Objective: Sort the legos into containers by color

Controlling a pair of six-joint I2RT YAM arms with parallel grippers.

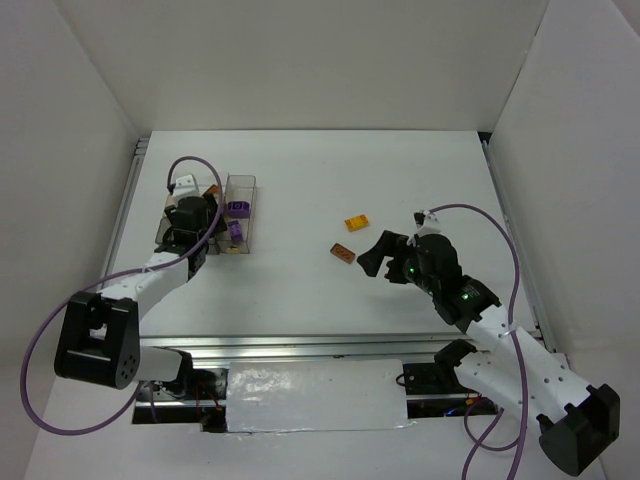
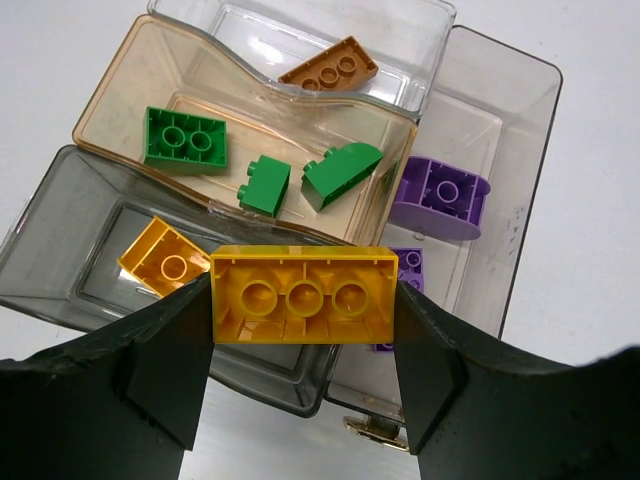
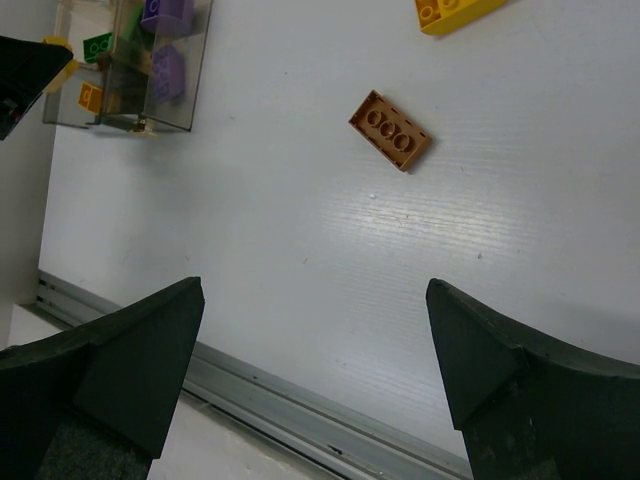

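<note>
**Brick pinched over the bins, right fingers spread**

Left gripper (image 2: pixel 303 318) is pinching a yellow rectangular plastic brick (image 2: pixel 303 292) by its short ends, its hollow underside with three round tubes facing the wrist camera. Behind it, at the lower left of that view, a smoky see-through bin (image 2: pixel 60 240) is holding one smaller yellow-orange brick (image 2: pixel 163 262). Just above, an amber-tinted clear bin (image 2: pixel 110 90) is holding three green pieces: a flat rectangular brick (image 2: pixel 185 138), a small block (image 2: pixel 265 185) and a curved-top piece (image 2: pixel 343 172). At the top, a colourless clear bin (image 2: pixel 420 30) is carrying a brown brick (image 2: pixel 328 63) showing three circles. Along the right side, a grey-tinted bin (image 2: pixel 520 150) is containing a rounded purple piece (image 2: pixel 440 192) and a second purple piece (image 2: pixel 408 262), partly hidden by the held brick.

Right gripper (image 3: pixel 315 290) is hovering over the white table (image 3: pixel 250 220), fingers spread wide with nothing between them. Toward the upper middle of its view a brown oblong brick (image 3: pixel 390 130) is lying on the table. A yellow-orange piece (image 3: pixel 455 12) is sitting at the top edge, cut off.
</note>
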